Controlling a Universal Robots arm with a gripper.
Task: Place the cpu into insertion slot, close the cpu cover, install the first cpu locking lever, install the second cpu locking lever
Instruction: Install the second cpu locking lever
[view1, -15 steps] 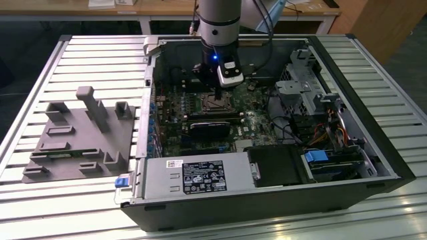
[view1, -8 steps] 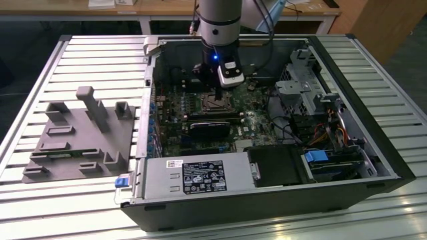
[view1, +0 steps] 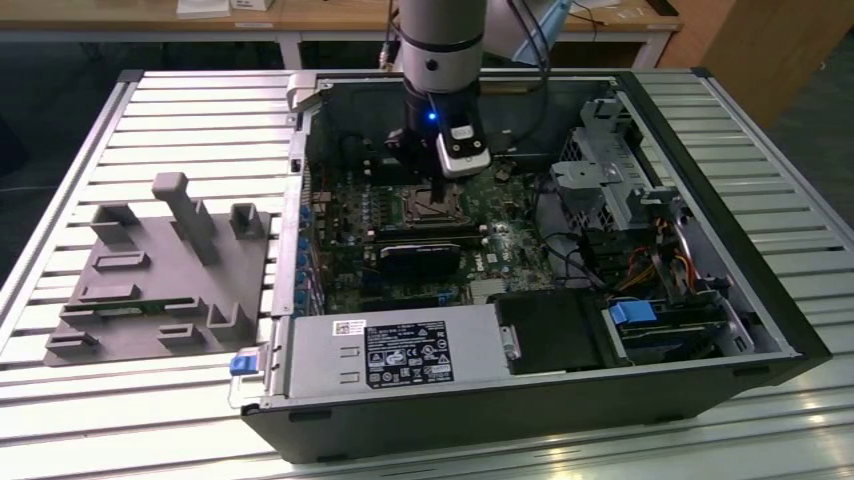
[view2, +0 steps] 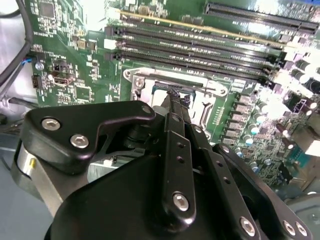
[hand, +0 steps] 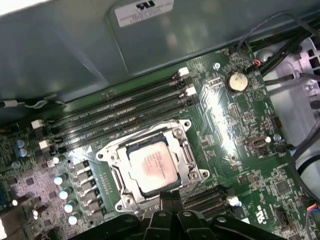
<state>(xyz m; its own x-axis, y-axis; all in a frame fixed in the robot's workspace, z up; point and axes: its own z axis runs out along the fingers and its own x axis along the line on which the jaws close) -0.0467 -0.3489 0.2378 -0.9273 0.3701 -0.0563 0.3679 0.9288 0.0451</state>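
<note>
- My black pincer (view1: 434, 190) hangs inside the open black computer case (view1: 694, 330), low over the square silver-rimmed insertion slot (hand: 152, 167) on the green motherboard (hand: 240, 125).
- In both wrist views my black fingers (view2: 175, 112) come together to a narrow tip with nothing between them; the pincer looks clenched and empty.
- The small flat square cpu with a dull silver-tan top (hand: 151, 167) lies flat inside the insertion slot, just beside my fingertips.
- The thin silver metal cpu cover frame (hand: 187, 150) sits around the chip; whether it is fully pressed down I cannot tell.
- Long black memory slots (hand: 120, 115) run beside the insertion slot, on the side away from my pincer.
- The case lies on its side on a table of pale metal slats (view1: 174, 130).
- A grey moulded fixture with upright posts (view1: 167, 265) rests on the table well apart from the insertion slot, towards the exterior view's left.
- Wooden furniture (view1: 747, 35) stands beyond the table.
</note>
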